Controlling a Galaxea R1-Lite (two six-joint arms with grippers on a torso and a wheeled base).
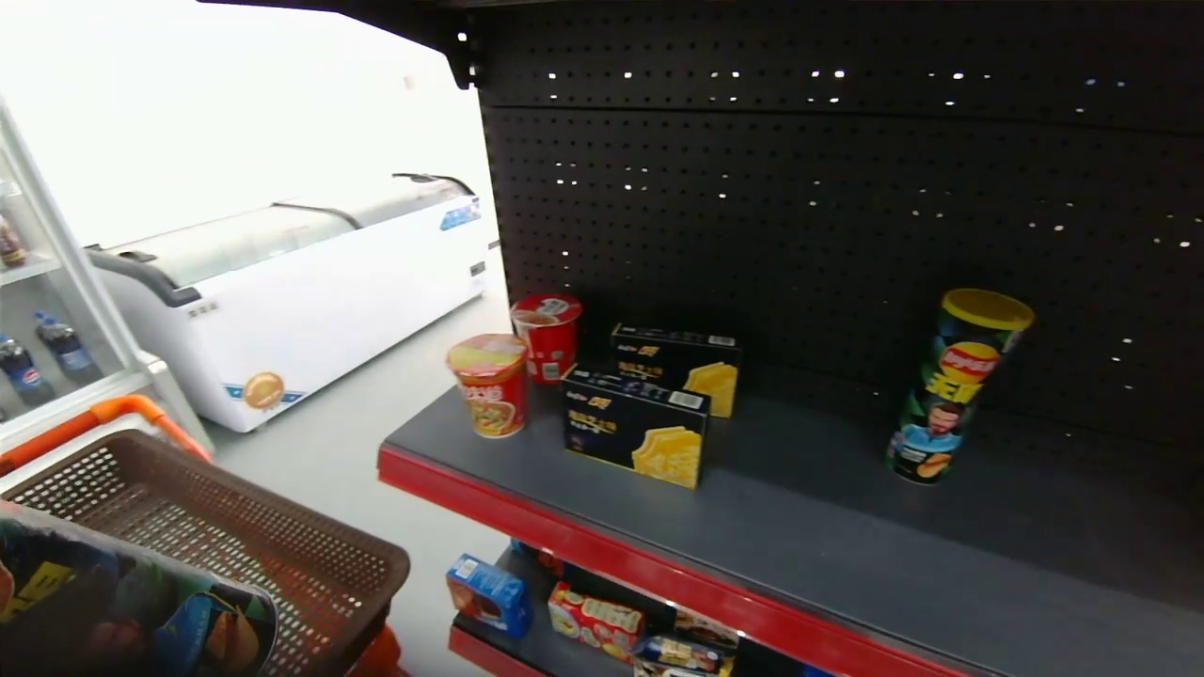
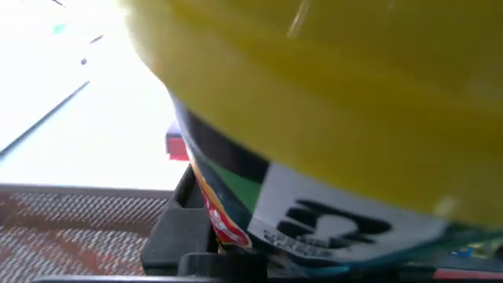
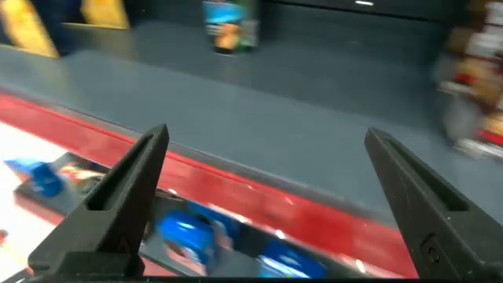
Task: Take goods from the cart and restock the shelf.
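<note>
Chip can [image 1: 122, 602] is low at the near left, over the near rim of the cart basket [image 1: 235, 527]. In the left wrist view its yellow lid and label sit right up against the camera, with basket mesh below. The left gripper is clamped on it. It's in that arm's grasp, not loose in the basket. Key relation: the shelf [image 1: 847, 564] lies ahead and to the right of the can, and no higher, so the can has to go across the red front edge. Long axis is the catch: the can lies tilted, close to flat, while the shelved chip can [image 1: 959, 385] stands upright near the back edge toward the right end. The move therefore needs a swing to vertical before set-down, else the can will likely roll on the board. The open board between the boxes [image 1: 635, 428] mid-left and the shelved chip can looks like the natural slot. Two noodle cups [image 1: 489, 385] hold the left front corner. Right gripper [image 3: 267, 204] hangs just off the front edge, jaws wide apart, nothing between them, pointed at the board. It's nearer the target but empty. The left arm is the one with the can, so I'd expect the left to do the placing. It has to clear the left front corner and the cups on the way in.
</note>
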